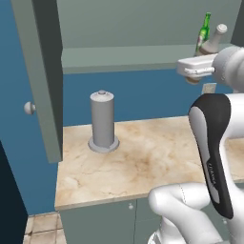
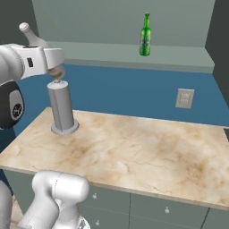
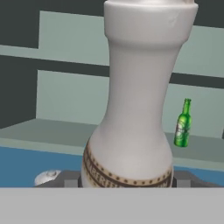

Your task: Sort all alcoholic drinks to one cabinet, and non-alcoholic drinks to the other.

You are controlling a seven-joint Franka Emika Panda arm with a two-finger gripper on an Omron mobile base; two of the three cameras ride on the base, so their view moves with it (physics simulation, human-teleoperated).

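Carrying the pale grey-beige bottle (image 3: 135, 109) up toward the open cabinet (image 1: 143, 57), the claw (image 3: 127, 181) is clamped around its lower body, holding it raised over the tabletop (image 2: 134, 147) near the shelf edge. I judge the next move is reaching in and setting it upright beside the green glass bottle (image 2: 145, 36) already standing there. It has a narrow neck, a light cap and a brown patterned band.
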